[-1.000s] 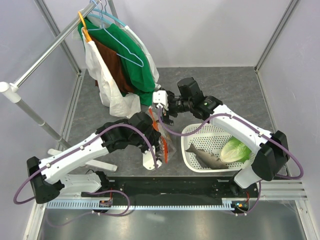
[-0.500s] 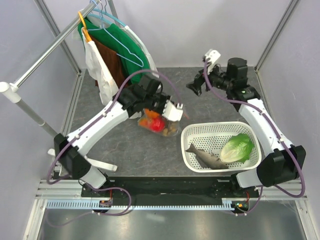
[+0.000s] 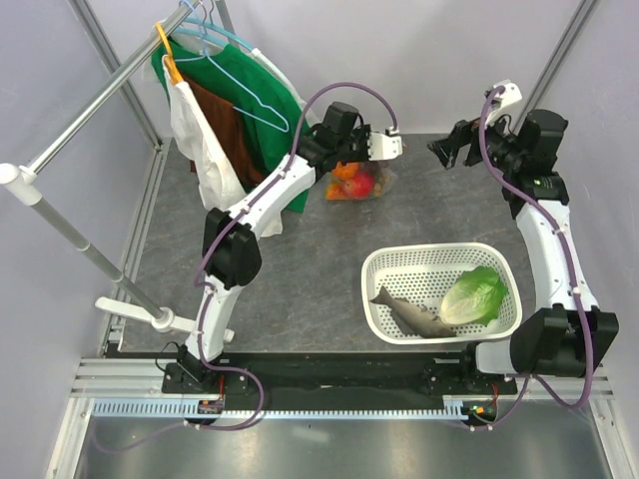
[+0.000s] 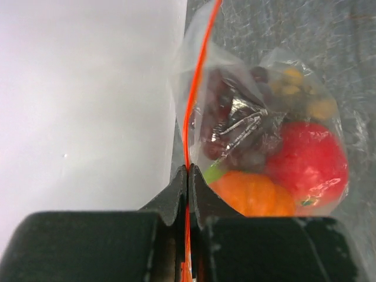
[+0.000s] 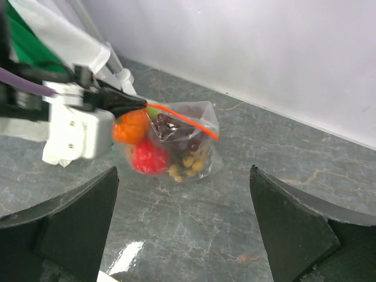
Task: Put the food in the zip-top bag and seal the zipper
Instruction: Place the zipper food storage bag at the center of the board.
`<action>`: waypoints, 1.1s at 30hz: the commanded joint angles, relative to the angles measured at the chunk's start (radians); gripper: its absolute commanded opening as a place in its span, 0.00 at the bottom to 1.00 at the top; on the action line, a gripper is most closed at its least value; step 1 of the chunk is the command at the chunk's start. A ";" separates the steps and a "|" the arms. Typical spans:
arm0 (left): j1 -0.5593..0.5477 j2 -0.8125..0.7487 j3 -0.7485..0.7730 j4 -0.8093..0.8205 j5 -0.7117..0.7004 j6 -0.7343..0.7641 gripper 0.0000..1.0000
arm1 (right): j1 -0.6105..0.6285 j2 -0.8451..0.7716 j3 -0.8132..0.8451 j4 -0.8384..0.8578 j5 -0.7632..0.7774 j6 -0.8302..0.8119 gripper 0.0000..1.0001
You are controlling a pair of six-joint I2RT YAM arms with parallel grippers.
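We see a grey marbled table (image 3: 300,289) walled in white, with clothes (image 3: 270,130) hanging at the far left. The left arm reaches to the far edge, and the left gripper (image 4: 188,176) is clamped on the zipper (image 4: 195,88). The zip-top bag (image 4: 264,100) of food (image 4: 308,161) lies just past those fingertips. The right gripper (image 5: 183,223) gapes wide and holds nothing, with the bag well ahead of its fingers.

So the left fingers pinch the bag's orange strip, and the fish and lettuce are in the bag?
No: the fish and lettuce lie in the white basket, per the top view. The left fingers do pinch the bag's orange strip.
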 commanded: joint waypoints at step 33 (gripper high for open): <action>-0.128 -0.325 -0.077 -0.374 0.311 -0.829 1.00 | -0.182 -0.199 0.051 -0.517 -0.054 -0.165 0.98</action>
